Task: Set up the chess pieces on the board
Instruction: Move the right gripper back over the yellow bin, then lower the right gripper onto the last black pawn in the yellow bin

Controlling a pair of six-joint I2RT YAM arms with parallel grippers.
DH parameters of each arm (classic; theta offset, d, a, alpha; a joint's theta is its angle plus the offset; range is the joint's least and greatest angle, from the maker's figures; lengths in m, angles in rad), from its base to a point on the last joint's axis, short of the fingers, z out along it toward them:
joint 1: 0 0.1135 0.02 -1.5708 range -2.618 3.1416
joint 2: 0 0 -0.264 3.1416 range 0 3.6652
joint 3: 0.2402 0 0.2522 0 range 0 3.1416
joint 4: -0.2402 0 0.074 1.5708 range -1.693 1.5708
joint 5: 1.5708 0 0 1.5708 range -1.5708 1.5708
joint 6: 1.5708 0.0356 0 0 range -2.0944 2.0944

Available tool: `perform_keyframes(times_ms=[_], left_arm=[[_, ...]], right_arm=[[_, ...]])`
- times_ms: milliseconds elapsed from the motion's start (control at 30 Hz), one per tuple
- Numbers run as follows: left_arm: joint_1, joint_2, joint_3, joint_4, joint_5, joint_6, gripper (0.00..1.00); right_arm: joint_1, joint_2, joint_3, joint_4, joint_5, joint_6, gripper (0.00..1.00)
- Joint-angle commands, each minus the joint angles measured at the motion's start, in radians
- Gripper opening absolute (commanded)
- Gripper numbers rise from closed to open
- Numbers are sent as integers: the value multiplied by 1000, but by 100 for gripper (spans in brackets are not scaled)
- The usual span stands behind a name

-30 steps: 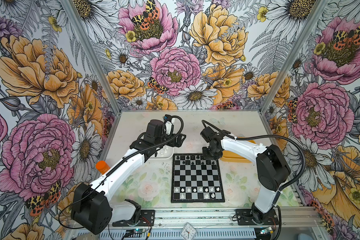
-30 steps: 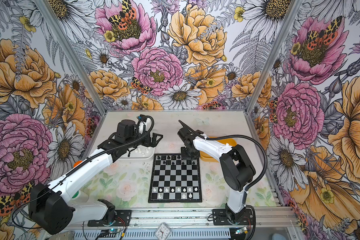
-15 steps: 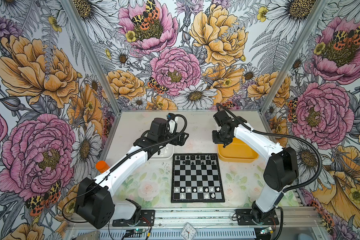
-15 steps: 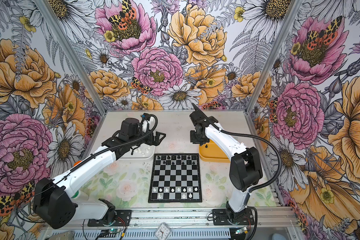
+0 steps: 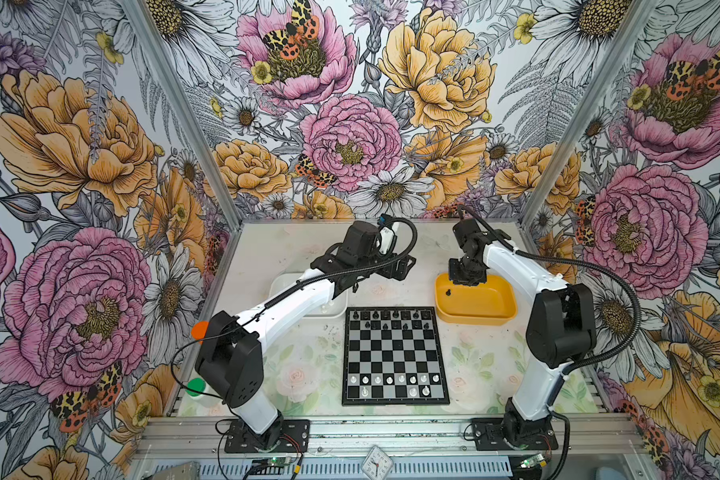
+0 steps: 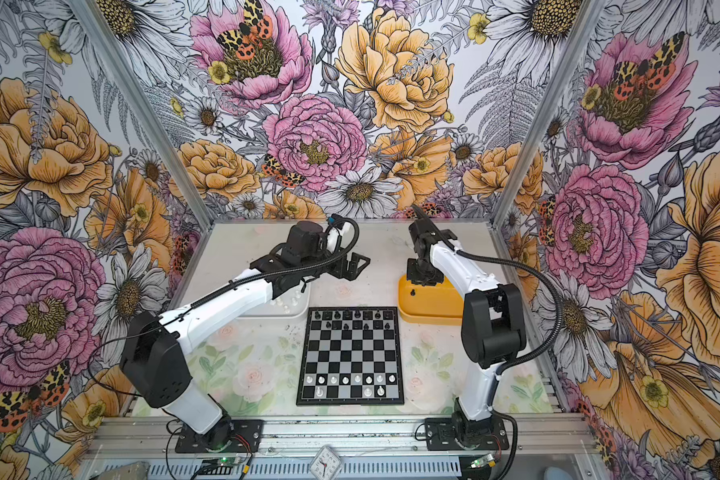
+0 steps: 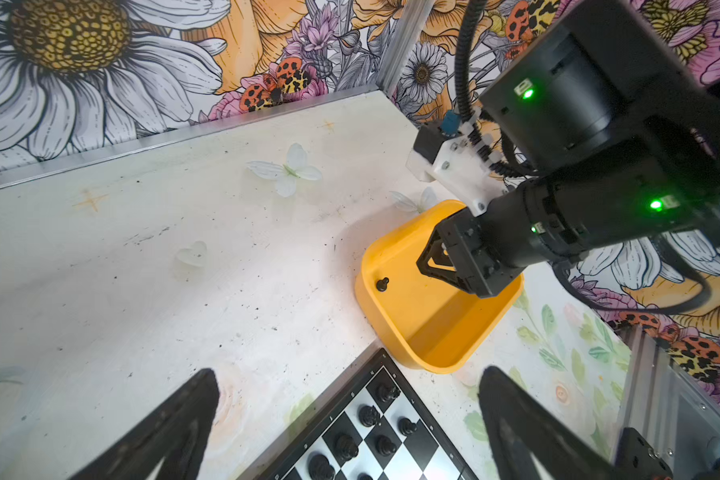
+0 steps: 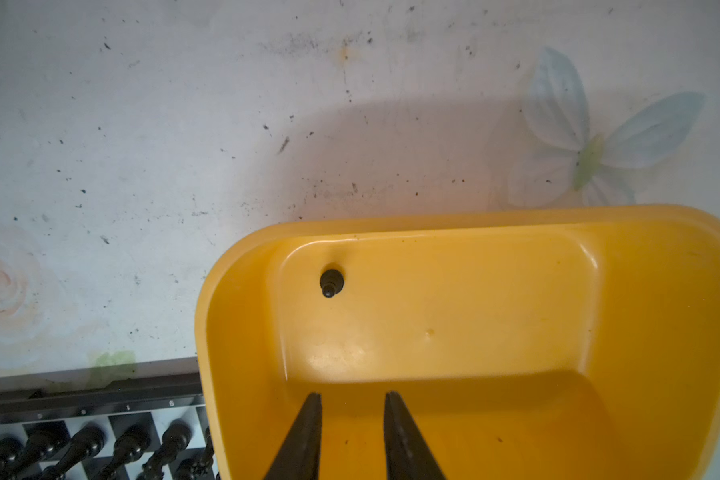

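The board [image 5: 395, 353] [image 6: 352, 353] lies at the table's middle. Black chess pieces [image 5: 385, 318] [image 7: 368, 415] stand on its two far rows, translucent white ones [image 5: 391, 380] on its two near rows. One black pawn [image 5: 448, 293] [image 7: 382, 284] [image 8: 331, 282] lies in the yellow tray [image 5: 474, 318] [image 8: 474, 299]. My right gripper [image 8: 352, 395] [image 5: 466, 276] [image 7: 433, 266] hangs over that tray, its jaws a little apart and empty, the pawn ahead of them. My left gripper [image 7: 350, 371] [image 5: 395, 268] hovers wide open and empty over the table behind the board's far edge.
A white tray [image 5: 283, 286] [image 6: 304, 309] holding white pieces [image 6: 285, 301] sits left of the board's far corner, partly under my left arm. Orange [image 5: 200, 330] and green [image 5: 196, 386] lids lie at the table's left edge. A small clock [image 5: 377, 461] sits on the front rail.
My right gripper has left the board's far edge and swung back and right to above the yellow tray. My left gripper has drifted slightly right, staying wide open.
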Motion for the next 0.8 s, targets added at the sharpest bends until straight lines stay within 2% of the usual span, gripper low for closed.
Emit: perform_keyframes(times_ms=[0, 267, 767], left_arm=[[-17, 46, 37, 7, 21, -14, 99], [-25, 92, 74, -5, 16, -28, 99], [-9, 74, 44, -19, -13, -33, 99]], right_arm=[[-8, 33, -21, 49, -23, -21, 29], [-45, 66, -16, 91, -65, -29, 29], [-54, 133, 11, 108, -107, -23, 29]])
